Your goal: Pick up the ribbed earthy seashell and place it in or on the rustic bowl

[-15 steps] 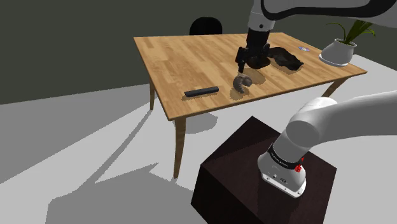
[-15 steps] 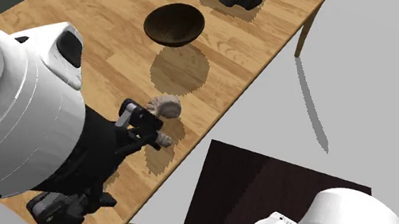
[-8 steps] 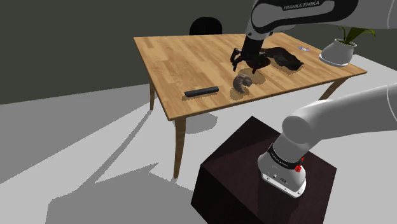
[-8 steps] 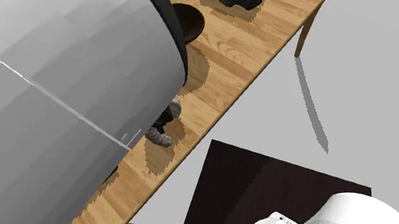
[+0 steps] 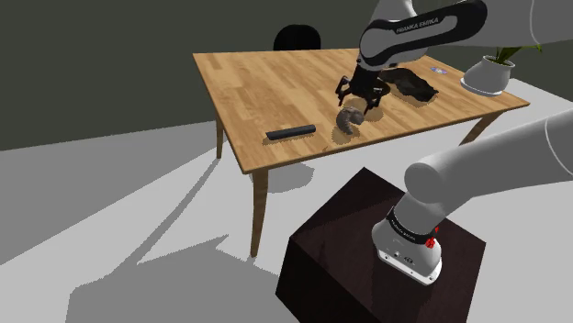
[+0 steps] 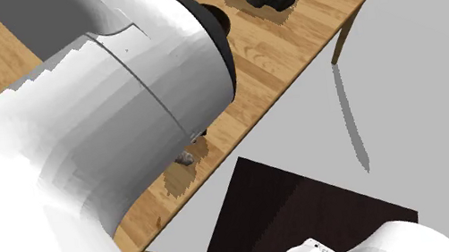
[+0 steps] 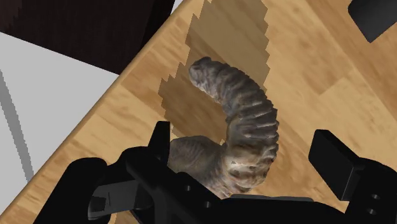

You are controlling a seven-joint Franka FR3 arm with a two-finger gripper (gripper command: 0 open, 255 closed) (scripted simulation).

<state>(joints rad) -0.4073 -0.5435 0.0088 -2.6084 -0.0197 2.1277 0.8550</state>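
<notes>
Status: pre-grasp, nothing picked yet.

Jaws are wide open and hold nothing. The seashell (image 7: 245, 127) is ribbed, grey-brown and curled like a horn. It lies on the wooden surface (image 5: 257, 83) right between the jaws. One finger (image 7: 160, 137) is just beside its thick end, maybe touching, can't tell. The other finger (image 7: 334, 159) stands clear, with bare wood in the gap. The thin tail of the shell curls out ahead of the jaws.

Bowl (image 6: 220, 24): dark, and a sliver of its rim shows past the arm in the second exterior view. It is near the jaws, further in from the surface's edge than the shell. Can't tell what's inside it.

Progress, my read: approach and alignment look done. Left to do: close, lift, carry to the bowl, release. That puts it early in the task.

Next: close on the thick ribbed body.
- Risk: the shape is curved, so the near finger likely lands first and could push or spin the shell before the far one arrives.
- The shell sits close to the surface's edge on the stand (image 5: 386, 266) side, so a shove that way is the bad case.

Other items: a dark lumpy object (image 5: 415, 86) lies beyond the jaws. A flat black bar (image 5: 291, 133) is well apart to one side. Neither looks to be in the path to the bowl.
</notes>
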